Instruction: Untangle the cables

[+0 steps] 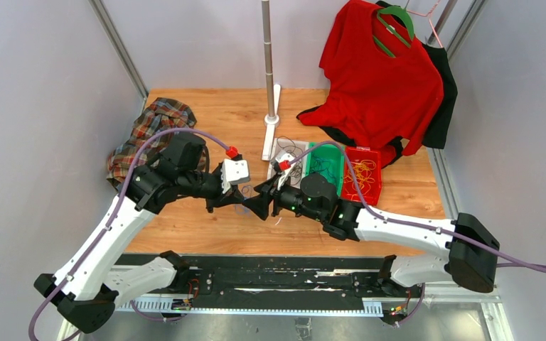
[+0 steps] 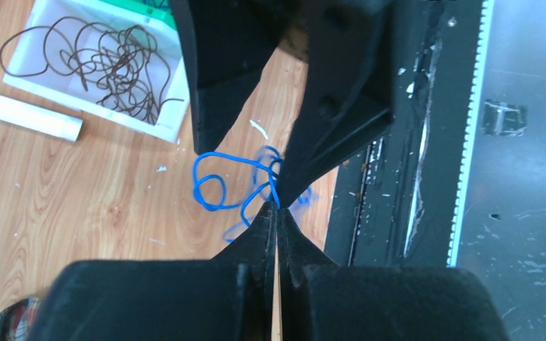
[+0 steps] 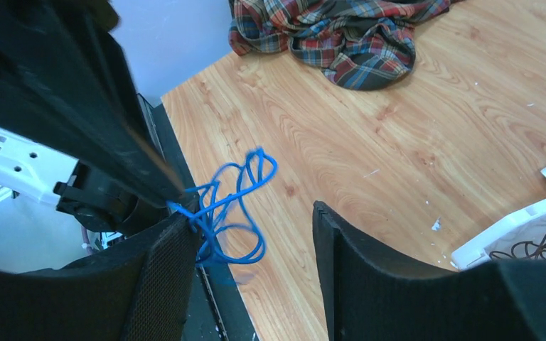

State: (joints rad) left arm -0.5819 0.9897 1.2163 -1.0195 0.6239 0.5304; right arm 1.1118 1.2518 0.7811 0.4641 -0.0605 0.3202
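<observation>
A loose blue cable (image 2: 210,192) hangs in loops well above the wooden table (image 1: 206,220). My left gripper (image 2: 276,208) is shut on one strand of it. In the right wrist view the blue cable (image 3: 245,177) dangles against the left finger of my right gripper (image 3: 252,213), which is open with loops of the cable between its jaws. The two grippers meet tip to tip near the table's front middle (image 1: 254,202). A dark cable (image 2: 106,64) lies coiled in a white tray (image 2: 39,82). Blue cables fill a green bin (image 1: 325,167), and yellow-orange cables a red bin (image 1: 362,174).
A plaid cloth (image 1: 149,131) lies crumpled at the back left. A red shirt (image 1: 380,78) hangs on a green hanger at the back right. A metal pole (image 1: 269,64) stands on a white base mid-back. A black rail (image 1: 277,273) runs along the near edge.
</observation>
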